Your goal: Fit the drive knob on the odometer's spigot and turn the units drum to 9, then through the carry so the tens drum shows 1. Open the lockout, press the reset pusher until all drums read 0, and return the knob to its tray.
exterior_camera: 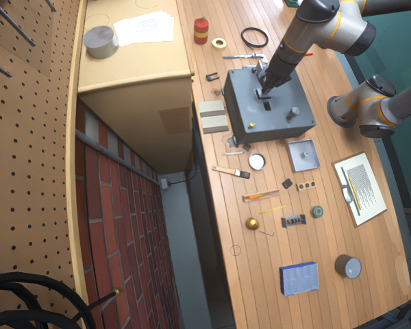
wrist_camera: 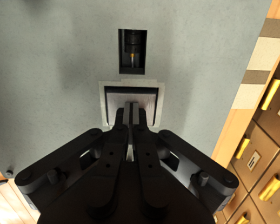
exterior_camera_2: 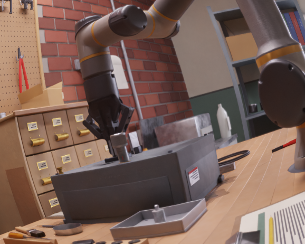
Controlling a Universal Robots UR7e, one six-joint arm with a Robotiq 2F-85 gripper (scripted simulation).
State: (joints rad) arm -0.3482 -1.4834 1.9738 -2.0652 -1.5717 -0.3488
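Note:
The drive knob [exterior_camera: 293, 113] [exterior_camera_2: 119, 146] stands upright on the spigot atop the grey odometer box [exterior_camera: 268, 106] [exterior_camera_2: 137, 179], near its corner closest to the tray. The grey tray [exterior_camera: 302, 155] [exterior_camera_2: 160, 218] lies on the bench beside the box, with only its peg in it. A narrow window [wrist_camera: 132, 51] in the box top shows a dark drum with a small yellow mark. Just behind it sits a square recessed plate [wrist_camera: 131, 104] [exterior_camera: 263, 94]. My gripper [wrist_camera: 131, 108] [exterior_camera: 265, 89] [exterior_camera_2: 112, 148] points down onto that plate. It is closed and holds nothing.
Behind the box stands a wooden drawer cabinet [exterior_camera_2: 42, 148] against a brick wall. A small brass stud [exterior_camera: 251, 124] sits on the box top near its edge. A black ring [exterior_camera: 254, 37], a clipboard [exterior_camera: 360, 187] and several small tools lie about the bench.

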